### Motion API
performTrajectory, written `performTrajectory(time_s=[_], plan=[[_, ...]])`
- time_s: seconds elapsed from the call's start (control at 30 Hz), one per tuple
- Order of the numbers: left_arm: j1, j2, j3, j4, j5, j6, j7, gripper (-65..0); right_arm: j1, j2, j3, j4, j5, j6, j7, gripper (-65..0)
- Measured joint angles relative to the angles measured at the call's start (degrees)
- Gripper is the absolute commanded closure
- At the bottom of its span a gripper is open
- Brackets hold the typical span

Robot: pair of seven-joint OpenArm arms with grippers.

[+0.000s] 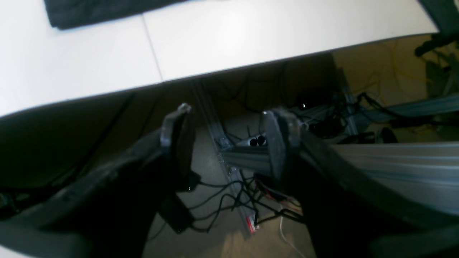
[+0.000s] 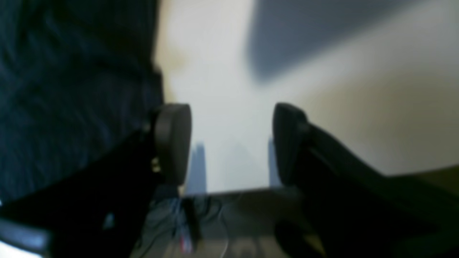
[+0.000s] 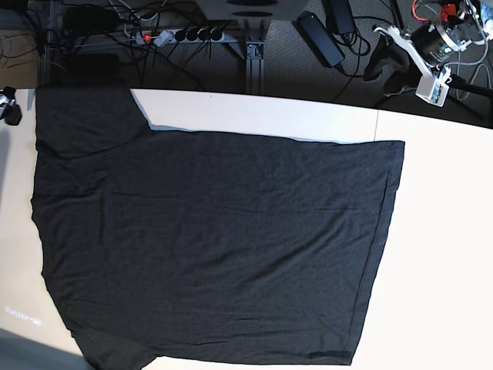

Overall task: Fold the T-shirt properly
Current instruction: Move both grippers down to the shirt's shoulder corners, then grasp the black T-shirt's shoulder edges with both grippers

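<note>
The T-shirt [image 3: 208, 247] lies spread flat on the white table [image 3: 439, 254], plain black side up, covering the base view from 9 o'clock through the centre, one sleeve toward 11 o'clock. No print or readable writing shows on it.

The left gripper [image 1: 229, 143] hangs beyond the table edge above floor cables [image 1: 229, 200], fingers wide and holding nothing; a shirt corner sits at 11 o'clock in its view.

The right gripper [image 2: 231, 143] is blurred, fingers spread wide and empty over bare table, dark fabric touching its 9 o'clock finger [image 2: 172, 143].
</note>
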Motion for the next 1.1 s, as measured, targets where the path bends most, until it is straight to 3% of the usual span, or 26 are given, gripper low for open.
performTrajectory(time_s=[0.3, 0.43, 0.77, 1.1], plan=[[-6.4, -2.9, -1.0, -1.9, -1.6, 0.1, 0.2, -35.3, 1.9, -2.2, -7.1, 0.0, 1.2, 0.0, 1.8, -36.2], [-11.8, -4.3, -1.0, -8.4, -3.2, 0.2, 0.3, -35.3, 1.9, -3.8, -7.1, 0.1, 1.7, 0.0, 1.6, -36.2], [-24.5, -5.2, -1.0, -27.0, -6.3, 0.1, 0.6, -35.5, 2.1, -4.2, -7.1, 0.2, 1.9, 0.0, 0.4, -36.2], [-28.3, -5.4, 6.7, -29.7, -8.2, -0.4, 0.0, -35.5, 2.2, -4.2, -7.1, 0.2, 2.3, 0.0, -1.7, -36.2]])
